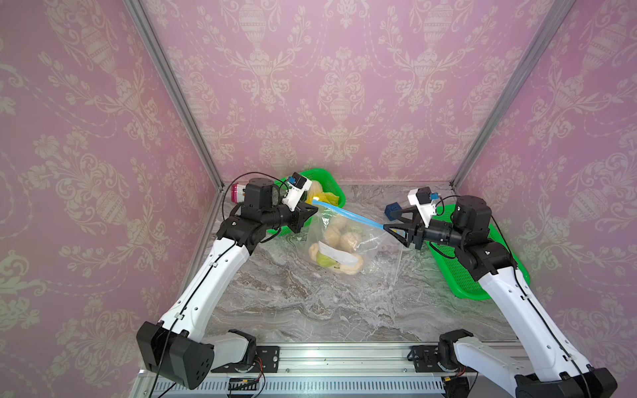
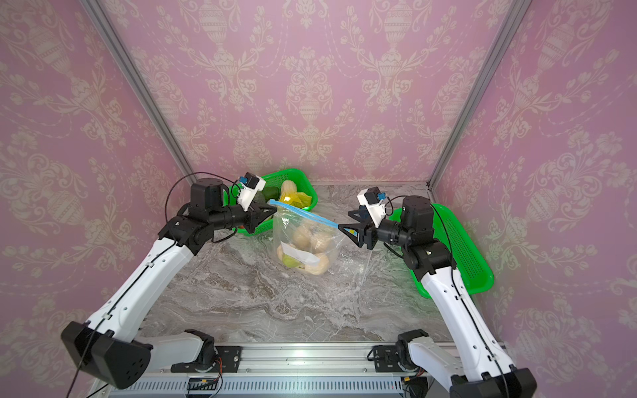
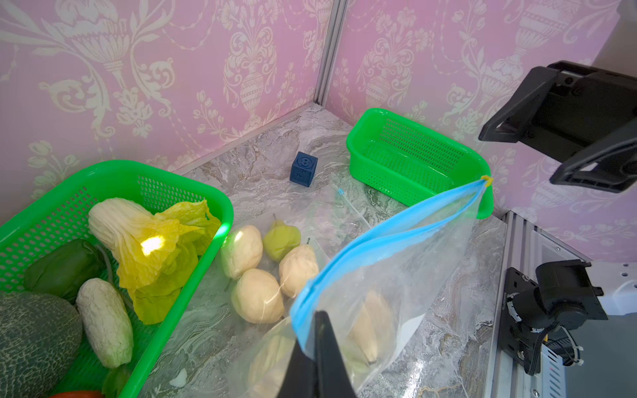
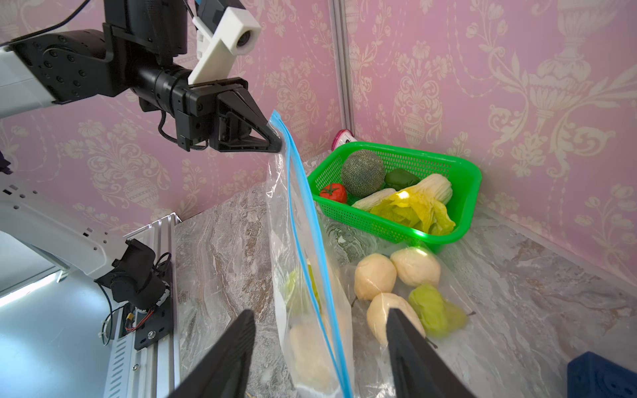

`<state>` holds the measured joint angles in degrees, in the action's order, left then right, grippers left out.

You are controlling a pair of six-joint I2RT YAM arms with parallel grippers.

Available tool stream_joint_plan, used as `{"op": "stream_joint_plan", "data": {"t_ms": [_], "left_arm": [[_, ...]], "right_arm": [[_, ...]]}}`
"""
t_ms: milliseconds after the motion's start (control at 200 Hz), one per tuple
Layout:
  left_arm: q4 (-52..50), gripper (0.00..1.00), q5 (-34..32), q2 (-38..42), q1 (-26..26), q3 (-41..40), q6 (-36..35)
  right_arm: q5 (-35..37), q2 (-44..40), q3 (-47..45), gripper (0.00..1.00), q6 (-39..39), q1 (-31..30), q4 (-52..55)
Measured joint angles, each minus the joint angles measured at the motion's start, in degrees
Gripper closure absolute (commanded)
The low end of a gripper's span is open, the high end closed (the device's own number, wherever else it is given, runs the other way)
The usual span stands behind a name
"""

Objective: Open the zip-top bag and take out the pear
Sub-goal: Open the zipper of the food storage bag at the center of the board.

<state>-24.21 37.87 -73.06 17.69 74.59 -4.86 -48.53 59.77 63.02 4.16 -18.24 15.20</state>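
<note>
Handling: the zip-top bag (image 1: 344,241) is thin clear film, limp and slick. I expect it to sag and slip unless it's pinched on the stiffer blue zip strip (image 1: 351,215).

Left hand (image 1: 312,208) is closed, pinching the strip's corner and holding that end up off the tabletop (image 1: 310,310). Right hand (image 4: 320,312) has its jaws apart, straddling the strip near the other end with nothing clamped. The yellow slider (image 3: 486,179) sits at that far end. In the left wrist view the two lips look parted along part of the strip, so I judge the mouth at least partly open.

The pears (image 4: 375,275) lie in the bag's belly on the tabletop, below the strip, between the two hands and lower than either. Two green pears lie among the pale ones, touching them. They look smooth and rounded, so they'll likely roll and drag film along.

I'd reach through the mouth with the right hand and take one across its widest part, not by the stem, with the left pinching the corner.
</note>
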Motion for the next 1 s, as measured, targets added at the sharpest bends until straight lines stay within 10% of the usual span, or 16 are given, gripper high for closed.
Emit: {"op": "stream_joint_plan", "data": {"t_ms": [460,1001], "left_arm": [[2.32,1.00,5.20,-0.24,1.66,-0.76,-8.15],[2.32,1.00,5.35,-0.66,1.73,-0.76,-10.19]], "right_arm": [[10.97,11.52,9.55,0.86,4.48,-15.30,-1.44],[23.63,14.91,13.81,0.87,13.18,-20.09,8.90]]}}
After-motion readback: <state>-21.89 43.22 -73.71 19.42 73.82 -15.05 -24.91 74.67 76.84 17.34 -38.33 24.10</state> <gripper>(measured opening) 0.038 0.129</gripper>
